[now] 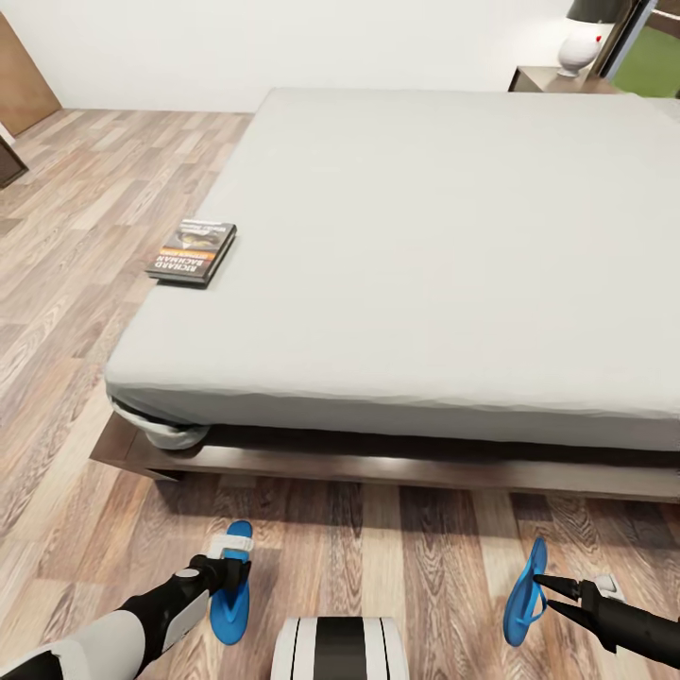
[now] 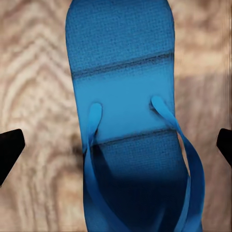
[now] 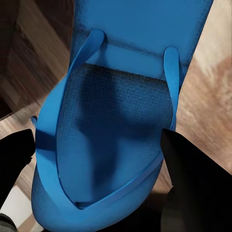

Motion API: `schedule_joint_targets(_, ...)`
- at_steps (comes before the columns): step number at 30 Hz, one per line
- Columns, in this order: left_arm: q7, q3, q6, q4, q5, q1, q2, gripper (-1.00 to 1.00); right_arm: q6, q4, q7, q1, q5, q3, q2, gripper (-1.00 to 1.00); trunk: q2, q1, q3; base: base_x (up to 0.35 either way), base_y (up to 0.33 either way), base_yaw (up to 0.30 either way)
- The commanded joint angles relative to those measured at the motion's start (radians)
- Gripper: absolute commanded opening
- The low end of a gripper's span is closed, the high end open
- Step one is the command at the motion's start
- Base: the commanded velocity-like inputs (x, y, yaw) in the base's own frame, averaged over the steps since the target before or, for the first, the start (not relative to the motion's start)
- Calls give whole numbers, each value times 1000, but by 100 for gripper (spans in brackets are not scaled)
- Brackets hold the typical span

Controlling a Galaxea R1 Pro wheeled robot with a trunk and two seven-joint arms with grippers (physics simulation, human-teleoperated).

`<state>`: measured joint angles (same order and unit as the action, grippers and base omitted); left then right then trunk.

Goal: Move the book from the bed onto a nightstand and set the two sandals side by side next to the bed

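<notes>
Blue sandals worry me: my right claw (image 1: 546, 588) pinches one sandal (image 1: 522, 593) on edge, tilted above the floor (image 1: 378, 548), while my left claw (image 1: 231, 573) hangs wide over the flat one (image 1: 231, 586), well apart, so a slip leaves them unpaired, and the book (image 1: 193, 251) waits on the bed (image 1: 453, 255).

White wall (image 1: 283, 38), wood-plank floor (image 1: 76, 236), perhaps a white lamp (image 1: 578, 45) far off.
</notes>
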<state>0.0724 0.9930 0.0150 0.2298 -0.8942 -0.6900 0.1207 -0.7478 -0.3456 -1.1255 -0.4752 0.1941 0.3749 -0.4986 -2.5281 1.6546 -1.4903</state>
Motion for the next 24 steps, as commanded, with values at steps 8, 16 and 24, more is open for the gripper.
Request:
schedule_joint_targets(8, 6, 10, 0, 3, -8, 0, 0, 100, -5, 0, -2, 0, 1, 2, 0, -100, 1, -1, 11, 0, 0, 0)
schedule_joint_targets(16, -223, -16, -2, 3, -14, 0, 60, 100, -5, 0, -2, 0, 1, 2, 0, -100, 1, -1, 11, 0, 0, 0)
schedule_joint_targets(24, -470, -164, -2, 3, -34, 0, 151, 100, -5, 1, -1, 0, 1, 2, 1, -100, 1, -1, 11, 0, 0, 0)
